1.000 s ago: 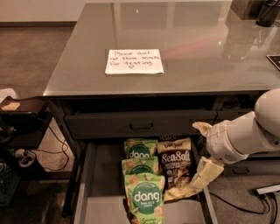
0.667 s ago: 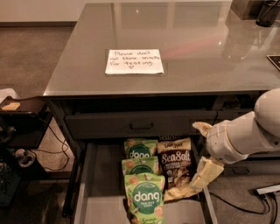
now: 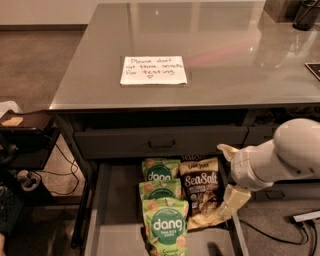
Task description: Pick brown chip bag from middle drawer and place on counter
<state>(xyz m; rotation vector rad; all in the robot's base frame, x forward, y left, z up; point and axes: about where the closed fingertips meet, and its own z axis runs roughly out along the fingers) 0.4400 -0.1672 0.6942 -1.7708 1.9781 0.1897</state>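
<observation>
Your gripper (image 3: 221, 181) sat low at the R edge of the open drawer (image 3: 112, 220), on the end of the white arm (image 3: 280, 155) coming in from the R. It was spread wide: one pale yellow finger (image 3: 226, 150) was up near the drawer's back R corner, the other (image 3: 231, 200) angled down to the brown bag's (image 3: 200, 187) lower R corner and seemed to touch it. Nothing was pinched btw them.

The brown bag lay flat in the drawer, R of centre, "Sea Salt" facing up, top end toward the back. Just L of it you had three green bags (image 3: 162, 225) in a front-to-back row, overlapping, the nearest one largest in view. The rest of the drawer floor to the L was pale grey.

Above the drawer was a closed drawer front (image 3: 160, 142) w/ a bar handle. Over that was the glossy grey bench (image 3: 240, 55), w/ a handwritten white note (image 3: 153, 70) near its front L. Dark items (image 3: 305, 12) stood at the bench's far R corner; can't tell what they were.
</observation>
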